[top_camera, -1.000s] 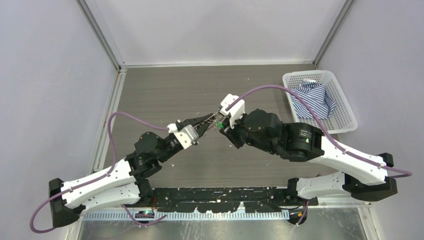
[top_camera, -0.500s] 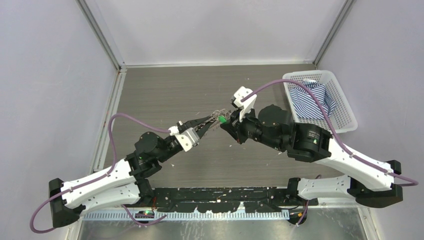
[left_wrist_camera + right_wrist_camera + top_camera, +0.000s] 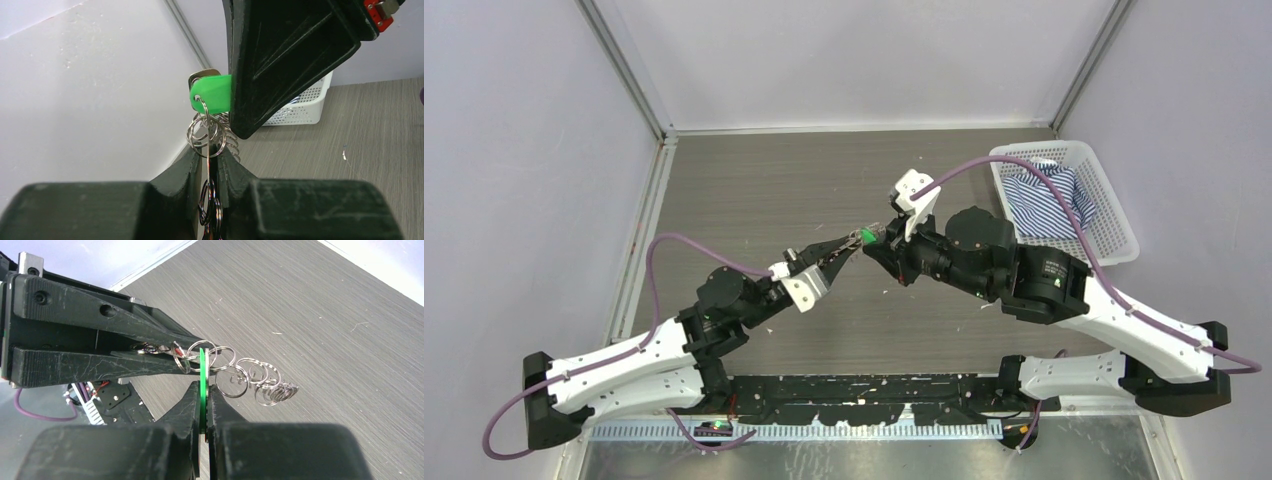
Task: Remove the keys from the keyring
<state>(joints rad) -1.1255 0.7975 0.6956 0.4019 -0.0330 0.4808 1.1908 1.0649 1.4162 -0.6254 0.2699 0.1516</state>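
Note:
The green-headed key [image 3: 202, 371] stands on edge between my right gripper's [image 3: 202, 390] jaws, which are shut on it. Its head [image 3: 212, 95] hangs from the keyring [image 3: 206, 134], a bunch of thin silvery wire rings. My left gripper [image 3: 209, 152] is shut on the keyring, and more rings hang down between its fingers. A loose chain of rings [image 3: 260, 381] trails off to the right above the table. In the top view both grippers meet tip to tip at the green key [image 3: 865, 236], held above the table. I make out no silvery keys among the rings.
A white basket [image 3: 1114, 215] with a blue striped cloth [image 3: 1049, 200] stands at the right back of the dark wood-grain table [image 3: 754, 180]. Pale walls close in the left, back and right sides. Small white specks lie scattered on the table.
My right wrist has turned and risen slightly, keeping the green key in sight between the tips. My left gripper has moved slightly right and toward the near edge, still holding the rings.

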